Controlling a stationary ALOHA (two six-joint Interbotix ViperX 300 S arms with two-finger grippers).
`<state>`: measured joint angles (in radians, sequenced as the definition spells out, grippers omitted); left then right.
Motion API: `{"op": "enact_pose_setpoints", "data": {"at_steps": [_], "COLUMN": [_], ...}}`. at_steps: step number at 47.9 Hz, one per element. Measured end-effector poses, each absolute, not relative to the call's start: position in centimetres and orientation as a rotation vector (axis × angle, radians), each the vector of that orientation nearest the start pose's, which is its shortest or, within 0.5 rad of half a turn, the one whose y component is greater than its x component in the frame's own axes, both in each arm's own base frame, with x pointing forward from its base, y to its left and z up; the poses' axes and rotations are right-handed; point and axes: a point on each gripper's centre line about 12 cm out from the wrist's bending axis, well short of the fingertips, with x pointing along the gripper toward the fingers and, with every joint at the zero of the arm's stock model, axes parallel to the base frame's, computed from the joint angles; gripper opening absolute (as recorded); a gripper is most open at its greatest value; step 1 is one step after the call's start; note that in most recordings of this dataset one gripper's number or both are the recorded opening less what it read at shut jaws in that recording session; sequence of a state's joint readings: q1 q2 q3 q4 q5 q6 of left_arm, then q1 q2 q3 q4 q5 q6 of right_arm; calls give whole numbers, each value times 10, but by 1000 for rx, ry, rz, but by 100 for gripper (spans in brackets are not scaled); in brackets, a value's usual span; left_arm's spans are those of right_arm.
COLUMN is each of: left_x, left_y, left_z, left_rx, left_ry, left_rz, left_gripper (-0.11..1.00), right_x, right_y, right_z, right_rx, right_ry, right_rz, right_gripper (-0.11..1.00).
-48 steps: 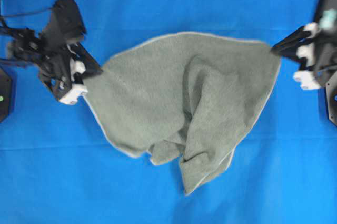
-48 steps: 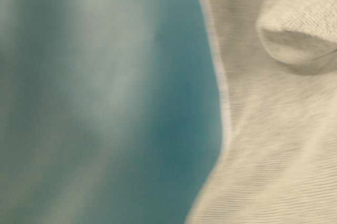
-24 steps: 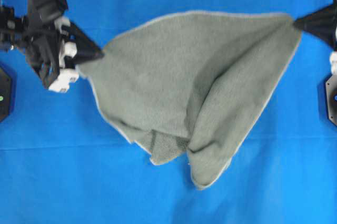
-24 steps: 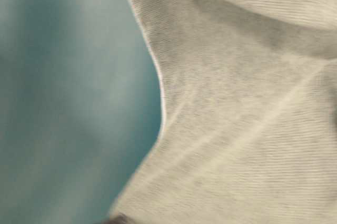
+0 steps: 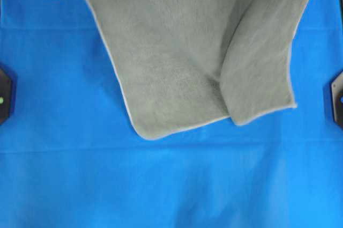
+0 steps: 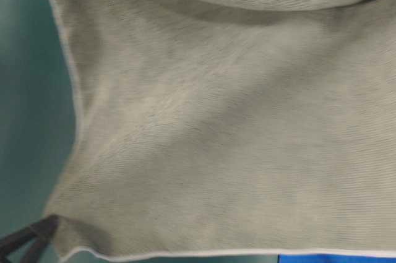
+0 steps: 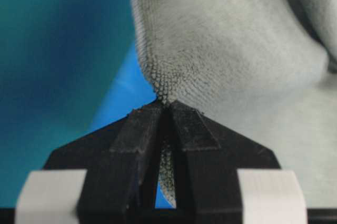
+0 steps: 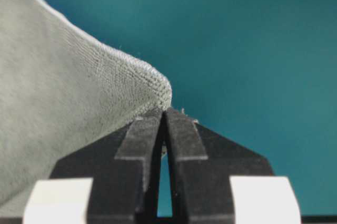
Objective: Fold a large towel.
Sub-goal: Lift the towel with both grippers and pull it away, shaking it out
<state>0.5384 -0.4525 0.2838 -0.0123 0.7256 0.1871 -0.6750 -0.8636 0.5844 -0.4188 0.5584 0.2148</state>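
The towel (image 5: 182, 51) is a large grey-green terry cloth with a thin pale hem and rounded corners. Seen from overhead, it spreads from the top edge of the view down toward the middle, its upper part running out of sight. A long crease runs down its right half, and two rounded lower corners lie side by side, the left one lower.

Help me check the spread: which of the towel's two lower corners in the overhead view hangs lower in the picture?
The left lower corner of the towel sits lower; it is rounded and lies flat, while the right lower corner ends higher, beside a fold.
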Motion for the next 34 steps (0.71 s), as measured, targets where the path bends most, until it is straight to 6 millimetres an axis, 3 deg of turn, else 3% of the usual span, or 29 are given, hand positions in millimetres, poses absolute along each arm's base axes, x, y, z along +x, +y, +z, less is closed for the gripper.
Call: {"op": "enact_pose_setpoints", "data": {"at_steps": [7,13,20,34], "left_x": [274,278,276,256], "left_y": [180,170,138,52], "left_z": [435,450,466,491], "left_rx": [23,13,-23,-220], "left_ry": [606,662,740,898], "left_rz": [501,461,375,232], "left_gripper": [2,2,2,2], "right_x": [140,132,126,133], "right_y": [-154,-149,-129,-56], "right_z": [453,471,481,494], "right_rx": [-113,-107,-18,258], "right_ry": [280,262,239,217], "right_rz": [-919,-940,-868,-421], "right_gripper": [1,1,1,1]}}
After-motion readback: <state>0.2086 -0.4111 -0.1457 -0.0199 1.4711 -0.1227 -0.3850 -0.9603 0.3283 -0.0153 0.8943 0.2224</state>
